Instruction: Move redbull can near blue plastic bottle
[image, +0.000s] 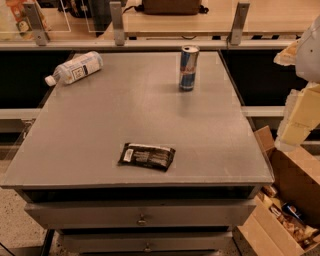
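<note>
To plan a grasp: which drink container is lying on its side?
The blue plastic bottle, far left; the redbull can stands upright. The gripper hangs right of the table.

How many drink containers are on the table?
2: the redbull can stands upright at the far side, right of centre; the blue plastic bottle lies at the far left corner. The pincer hangs right of the table.

The pincer (291, 134), beside the tabletop's (125, 115) right side, runs partly out of view; the bottle's (75, 67) label print is too small to read.
</note>
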